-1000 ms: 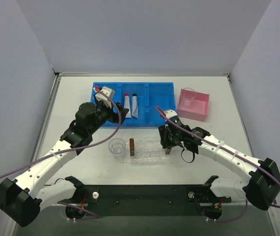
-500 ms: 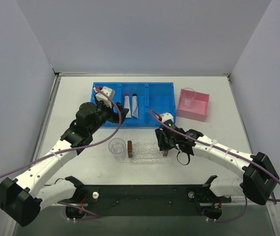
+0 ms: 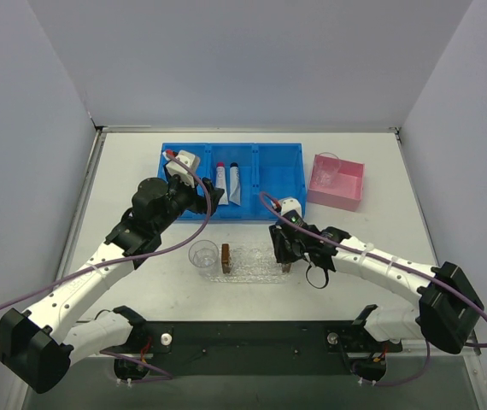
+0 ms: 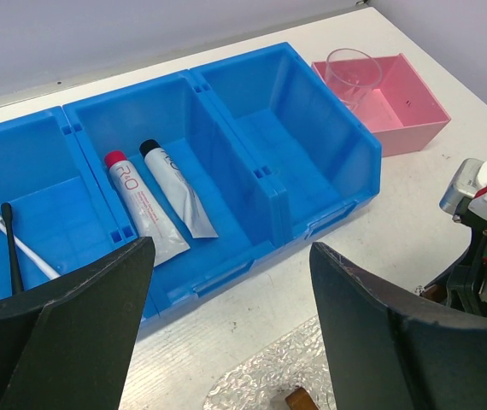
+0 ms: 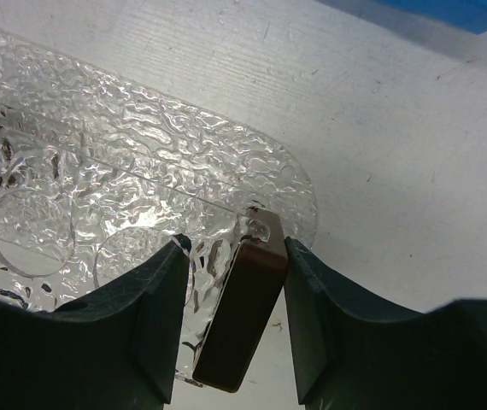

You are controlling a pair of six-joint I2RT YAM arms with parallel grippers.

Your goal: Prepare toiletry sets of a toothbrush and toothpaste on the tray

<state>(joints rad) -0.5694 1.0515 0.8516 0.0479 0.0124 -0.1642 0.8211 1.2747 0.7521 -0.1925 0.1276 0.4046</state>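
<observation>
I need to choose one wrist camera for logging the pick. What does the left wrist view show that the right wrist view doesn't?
Only the left wrist view: the blue bin holding two toothpaste tubes and two toothbrushes, the pink box with a clear cup, and the open left gripper. Only the right wrist view: the right gripper closed on a brown block at one rounded end of the tray. Both: that glittery tray and the white table.

Top high over table [image 3: 380,171]; left wrist oblique toward blue bin [image 4: 312,162]; right wrist close above tray [image 5: 98,128], common to all.
</observation>
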